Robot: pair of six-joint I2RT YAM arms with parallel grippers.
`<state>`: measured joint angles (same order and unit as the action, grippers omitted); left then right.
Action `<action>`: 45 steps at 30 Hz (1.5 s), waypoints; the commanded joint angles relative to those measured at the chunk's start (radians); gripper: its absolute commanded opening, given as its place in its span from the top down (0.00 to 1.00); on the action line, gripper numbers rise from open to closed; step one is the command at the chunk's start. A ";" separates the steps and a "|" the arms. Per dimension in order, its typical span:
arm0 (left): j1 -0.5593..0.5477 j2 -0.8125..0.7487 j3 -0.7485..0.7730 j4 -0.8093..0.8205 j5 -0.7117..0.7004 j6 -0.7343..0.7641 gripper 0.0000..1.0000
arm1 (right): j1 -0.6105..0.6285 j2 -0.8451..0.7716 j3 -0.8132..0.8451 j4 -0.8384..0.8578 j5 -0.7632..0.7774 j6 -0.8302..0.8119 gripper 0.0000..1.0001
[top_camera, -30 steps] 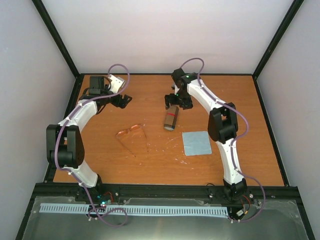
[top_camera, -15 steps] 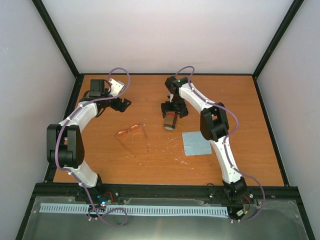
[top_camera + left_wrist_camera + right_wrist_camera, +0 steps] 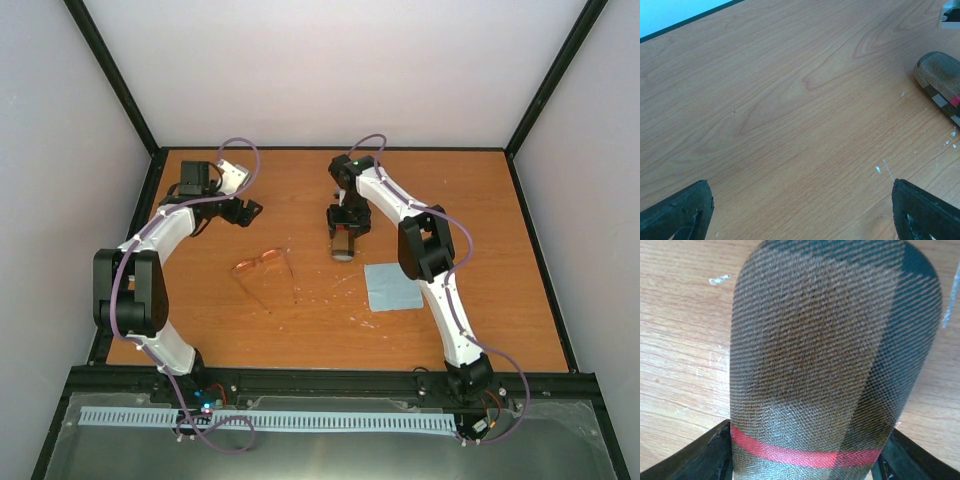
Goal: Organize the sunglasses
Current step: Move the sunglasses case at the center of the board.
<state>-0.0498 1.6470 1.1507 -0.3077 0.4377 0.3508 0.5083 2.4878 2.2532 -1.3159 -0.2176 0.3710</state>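
The sunglasses [image 3: 262,266], with orange-pink lenses and thin dark arms, lie open on the table left of centre. My left gripper [image 3: 248,208] hovers behind them, open and empty; its wrist view [image 3: 800,215] shows only bare wood between its fingertips [image 3: 685,210]. My right gripper [image 3: 346,222] is down over the far end of the tan red-striped case [image 3: 344,243]. In the right wrist view the case [image 3: 830,340] fills the gap and both fingers [image 3: 715,452] press against its sides. The case also shows in the left wrist view [image 3: 942,85].
A light blue square cloth [image 3: 392,286] lies right of the case, next to the right arm. Small white specks [image 3: 330,290] dot the wood near the centre. Black frame rails [image 3: 330,378] border the table.
My right gripper has swung in and dropped onto the far end of the case, closing around it. The left gripper has barely shifted. The sunglasses and cloth have not moved.
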 commanded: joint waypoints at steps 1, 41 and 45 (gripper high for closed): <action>-0.001 -0.028 -0.005 0.011 0.016 0.001 0.04 | 0.007 0.000 0.009 -0.072 0.076 -0.042 0.36; 0.000 -0.023 -0.052 0.061 0.039 0.025 0.04 | -0.324 -0.259 -0.482 0.359 -0.025 0.764 0.05; 0.001 -0.018 -0.050 0.062 0.032 0.031 0.04 | -0.324 -0.307 -0.413 0.204 0.073 0.583 0.00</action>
<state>-0.0498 1.6463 1.0981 -0.2691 0.4747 0.3569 0.1852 2.2127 1.7733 -0.9596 -0.2157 1.1267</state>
